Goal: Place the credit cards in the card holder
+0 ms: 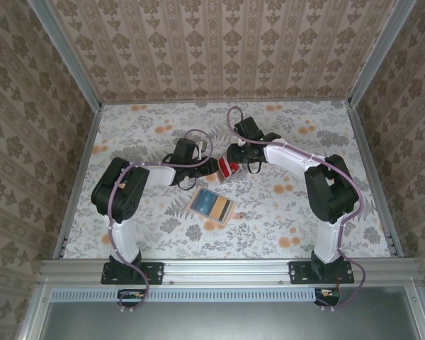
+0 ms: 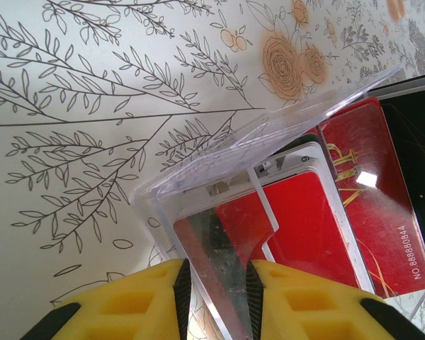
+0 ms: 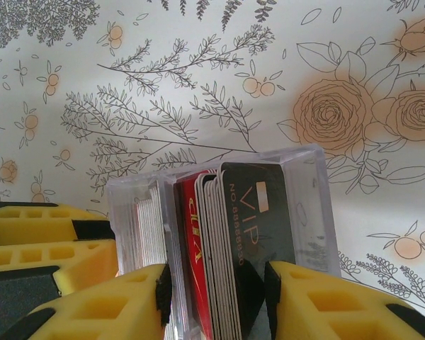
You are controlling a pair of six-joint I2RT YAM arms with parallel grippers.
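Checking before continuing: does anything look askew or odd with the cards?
Yes. The credit cards sit unevenly fanned in a clear plastic case that gapes open at a slant. The left tool pinches the case, the right tool is open around the cards. The card holder lies open, apart from them.

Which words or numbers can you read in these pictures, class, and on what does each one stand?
"NO.888880844": printed along the edge of the red card, left wrist view.
"VIP": in gold on the black card, right wrist view.
Small line beside "VIP": begins "NO", then several 8s, but its last digits are too blurred to read.
Large gold lettering on the red card: partly hidden, so it cannot be read whole.
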